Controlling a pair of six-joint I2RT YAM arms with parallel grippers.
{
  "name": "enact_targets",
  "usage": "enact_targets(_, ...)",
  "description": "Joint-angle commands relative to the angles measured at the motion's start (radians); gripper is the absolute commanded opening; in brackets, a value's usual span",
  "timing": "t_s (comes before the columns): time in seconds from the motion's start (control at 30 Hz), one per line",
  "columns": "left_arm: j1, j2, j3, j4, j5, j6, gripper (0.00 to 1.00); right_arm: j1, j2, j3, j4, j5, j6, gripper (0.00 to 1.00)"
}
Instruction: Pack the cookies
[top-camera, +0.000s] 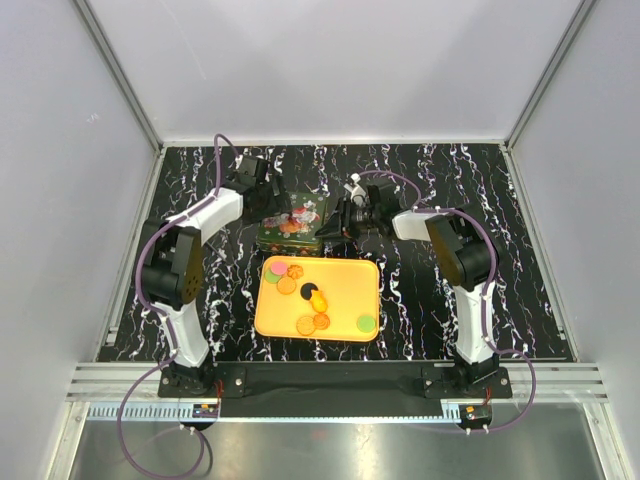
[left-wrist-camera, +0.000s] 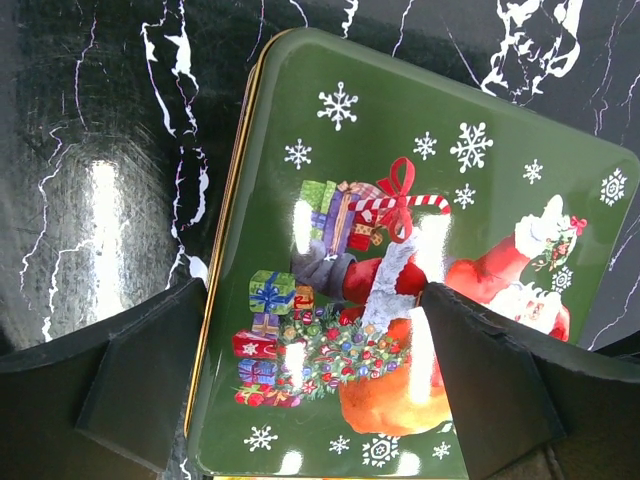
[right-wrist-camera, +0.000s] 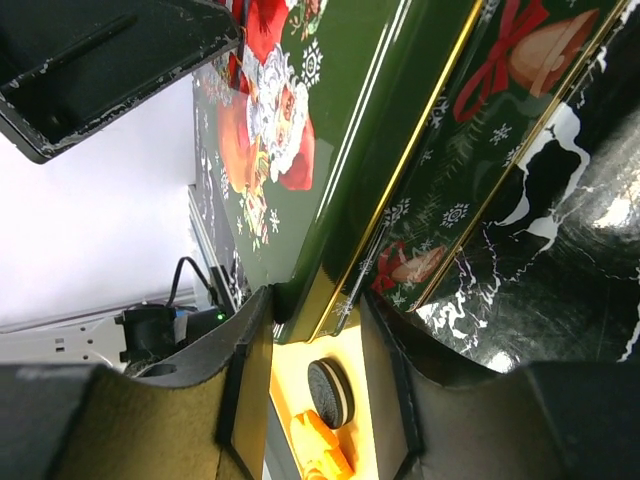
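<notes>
Several cookies lie on an orange tray (top-camera: 370, 300): orange discs (top-camera: 305, 325), a pink and green one (top-camera: 273, 268), a green one (top-camera: 366, 323) and a black sandwich cookie (top-camera: 309, 291), also visible as the black sandwich cookie (right-wrist-camera: 330, 393). Behind the tray sits a closed green Christmas tin (top-camera: 290, 225). My left gripper (left-wrist-camera: 312, 295) hovers open over the tin's lid (left-wrist-camera: 400, 130), its fingers apart with one at the tin's edge and the other over the Santa picture. My right gripper (right-wrist-camera: 315, 300) is shut on the tin's corner (right-wrist-camera: 350, 120) nearest the tray, pinching the lid's rim.
The tin and tray stand mid-table on black marbled tabletop (top-camera: 440, 300). White walls enclose the table at the back and both sides. A cable and a small box (right-wrist-camera: 160, 325) show beyond the table edge in the right wrist view.
</notes>
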Motion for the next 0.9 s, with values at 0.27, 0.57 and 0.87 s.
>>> enact_targets(0.27, 0.009, -0.036, 0.079, -0.074, 0.168, 0.033, 0.95, -0.001, -0.002, 0.087, -0.157, 0.081, -0.091, 0.65)
enact_targets(0.57, 0.018, -0.042, 0.064, -0.063, 0.218, 0.022, 0.95, -0.010, 0.000, 0.099, -0.163, 0.058, -0.092, 0.73)
enact_targets(0.87, 0.015, -0.071, 0.053, -0.069, 0.184, 0.027, 0.94, -0.008, 0.001, 0.090, -0.151, 0.073, -0.092, 0.62)
